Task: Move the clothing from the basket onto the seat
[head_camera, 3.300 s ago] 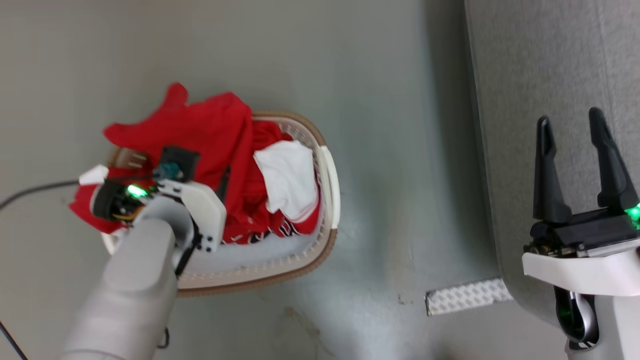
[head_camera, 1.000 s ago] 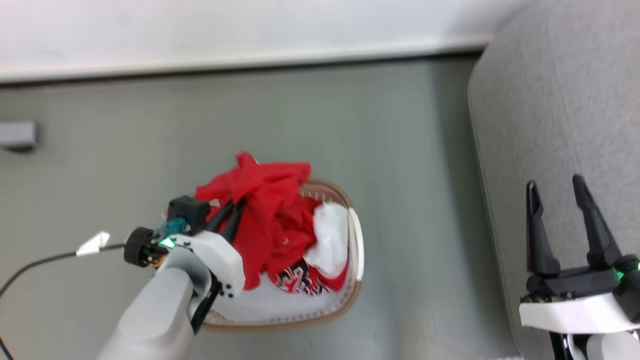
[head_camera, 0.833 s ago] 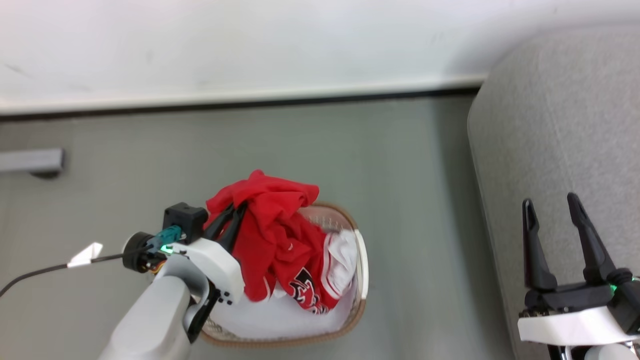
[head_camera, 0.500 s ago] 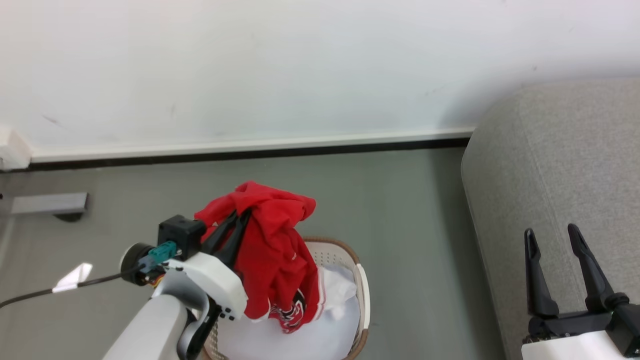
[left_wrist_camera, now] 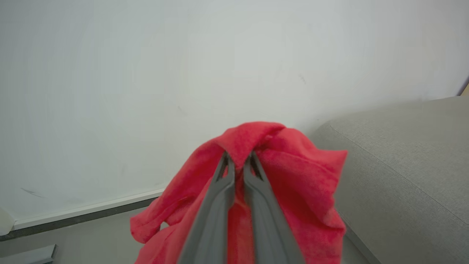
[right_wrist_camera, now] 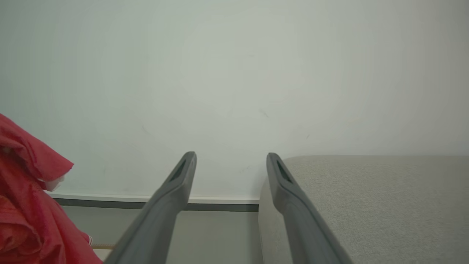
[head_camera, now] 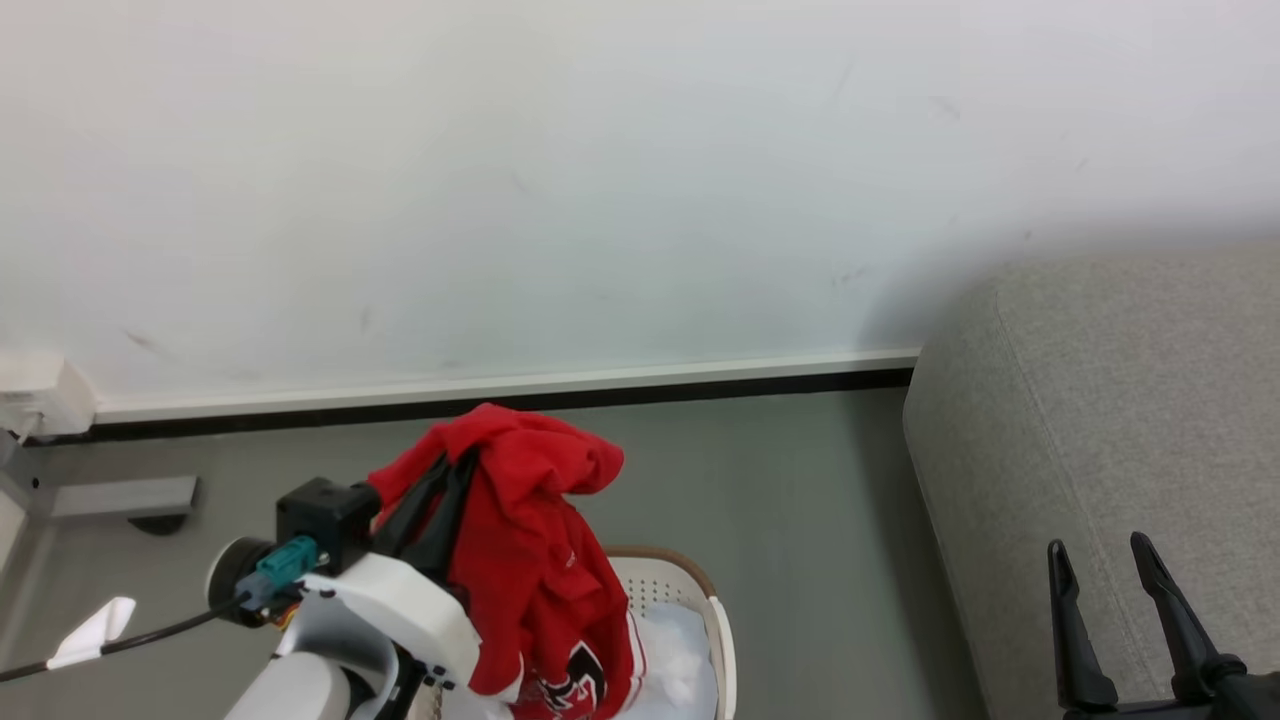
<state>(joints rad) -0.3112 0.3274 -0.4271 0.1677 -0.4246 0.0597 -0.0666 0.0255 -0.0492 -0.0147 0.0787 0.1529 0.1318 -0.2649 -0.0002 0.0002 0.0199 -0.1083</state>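
Hoisting the clothing [head_camera: 540, 570] up from the basket [head_camera: 718, 640] at near left over the last second, the left gripper [head_camera: 455, 470] stays pinched on its top fold, so a handover likely comes next, while the right gripper [head_camera: 1098, 548] waits by the sofa, fingers wide and empty.

Red clothing [head_camera: 540, 570] dangling over basket [head_camera: 722, 650] (brown-rimmed), grey seat [head_camera: 1100, 400] nearby

Bright, even, diffuse light; soft shadow on wall [head_camera: 900, 300] beside sofa [head_camera: 1100, 420]; wrist views soft-focus, red cloth [left_wrist_camera: 293, 176] fuzzy up close.
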